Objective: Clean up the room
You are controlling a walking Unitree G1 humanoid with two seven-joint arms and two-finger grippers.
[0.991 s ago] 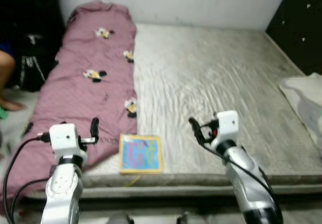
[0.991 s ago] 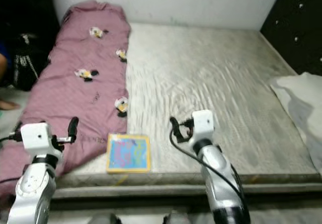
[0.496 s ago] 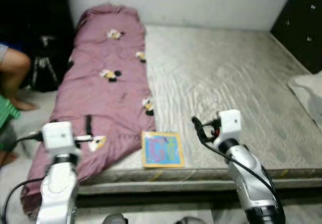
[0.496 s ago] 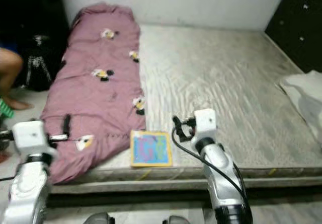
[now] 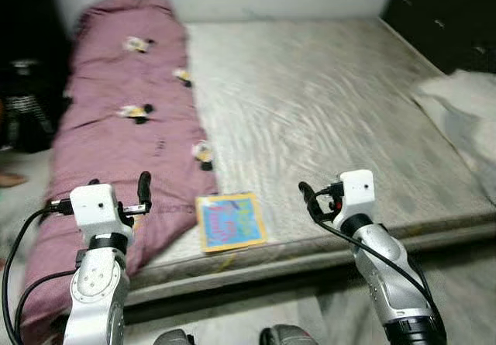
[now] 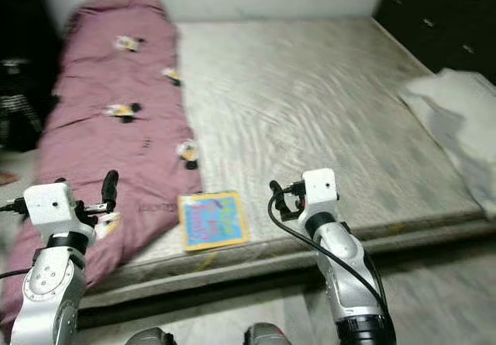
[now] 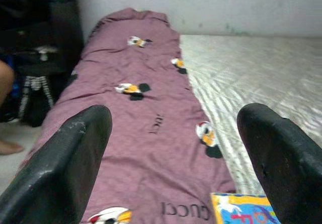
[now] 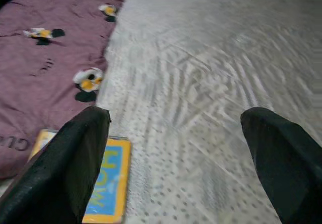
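Left gripper (image 7: 173,158) raised in front of the bed's near edge, fingers (image 7: 75,168) spread wide, holding nothing and touching nothing; between them, in the wrist view, the mauve blanket (image 5: 128,120) and a corner of the picture book (image 5: 230,221). Right gripper (image 8: 186,158) likewise lifted before the bed, fingers (image 8: 274,153) wide apart and empty, hovering above the mattress (image 5: 325,105) without contact; the book's edge just inside one finger in its wrist view.

Book flat on the mattress close to the near edge, yellow border, blue cover with coloured lettering, lying between the two arms and slightly nearer the right one; one side just beside the blanket's lower hem, whether touching it hard to tell. Blanket stretched lengthwise along the left side of the bed from the wall end to the near edge, printed with small cartoon figures in white, yellow and black, plus a line of dark lettering near the hem. Rest of the mattress bare, grey, patterned with wavy quilting.

Pale pillow at the bed's far right, partly over the mattress edge. Dark panelled wall (image 5: 446,12) behind it. Black bag with white trim (image 5: 23,105) on the floor left of the bed. Bare foot of a person (image 5: 9,179) at the left margin.
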